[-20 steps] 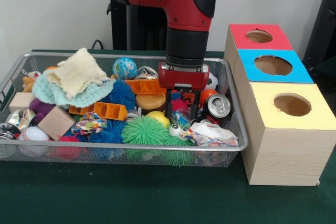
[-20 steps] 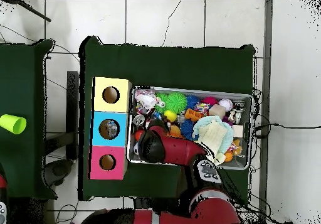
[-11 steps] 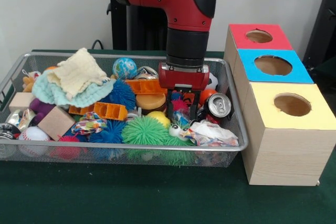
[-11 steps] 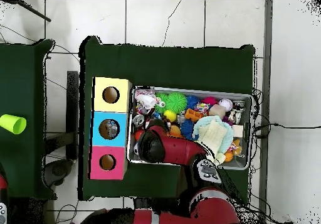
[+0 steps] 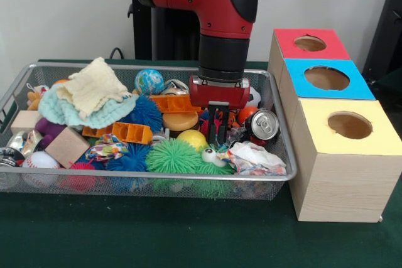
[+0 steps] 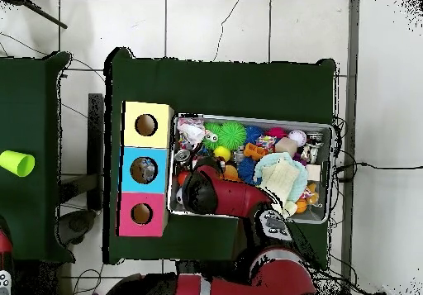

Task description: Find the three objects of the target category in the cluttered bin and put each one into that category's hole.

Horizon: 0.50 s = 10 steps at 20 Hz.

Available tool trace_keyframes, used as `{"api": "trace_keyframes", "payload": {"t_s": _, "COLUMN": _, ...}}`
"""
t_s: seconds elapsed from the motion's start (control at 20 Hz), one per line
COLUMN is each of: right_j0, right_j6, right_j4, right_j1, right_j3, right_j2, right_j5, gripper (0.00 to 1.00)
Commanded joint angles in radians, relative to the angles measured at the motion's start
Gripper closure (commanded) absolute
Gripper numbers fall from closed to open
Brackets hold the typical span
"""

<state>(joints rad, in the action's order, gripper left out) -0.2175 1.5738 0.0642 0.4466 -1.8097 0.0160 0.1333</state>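
Observation:
My gripper [image 5: 218, 137] reaches down into the right part of the wire bin [image 5: 157, 177]. Its two fingers stand close together, shut on a crinkly, colourful wrapper that is mostly hidden behind them. A silver drink can [image 5: 263, 124] lies just right of the fingers and a yellow ball [image 5: 192, 139] just left. Crumpled paper [image 5: 254, 158] lies in front. In the overhead view the red arm [image 6: 223, 194] covers the gripper. Beside the bin stand the red box [image 5: 308, 43], the blue box [image 5: 326, 78] and the yellow box [image 5: 348, 125], each with a round hole.
The bin is packed with a green spiky ball [image 5: 173, 155], a blue spiky ball [image 5: 147, 112], orange plastic pieces [image 5: 132, 132], wooden blocks [image 5: 66, 147], a cream cloth [image 5: 91, 86], a globe ball [image 5: 149, 81] and a baseball [image 5: 40, 160]. A lime cup [image 6: 16, 163] sits on another table.
The fingers, spread around the colourful wrapper before, have drawn together on it. The arm has barely moved.

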Motion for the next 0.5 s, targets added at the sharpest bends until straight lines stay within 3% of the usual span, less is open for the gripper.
{"api": "trace_keyframes", "payload": {"t_s": 0.05, "right_j0": -0.024, "right_j6": 0.101, "right_j4": 0.045, "right_j1": -0.034, "right_j3": 0.085, "right_j2": -0.054, "right_j5": -0.030, "gripper": 1.00}}
{"api": "trace_keyframes", "payload": {"t_s": 0.2, "right_j0": -0.023, "right_j6": 0.098, "right_j4": 0.043, "right_j1": 0.000, "right_j3": 0.069, "right_j2": -0.055, "right_j5": -0.055, "gripper": 1.00}}
{"api": "trace_keyframes", "payload": {"t_s": 0.5, "right_j0": -0.022, "right_j6": 0.089, "right_j4": 0.035, "right_j1": 0.133, "right_j3": -0.001, "right_j2": -0.065, "right_j5": -0.157, "gripper": 1.00}}
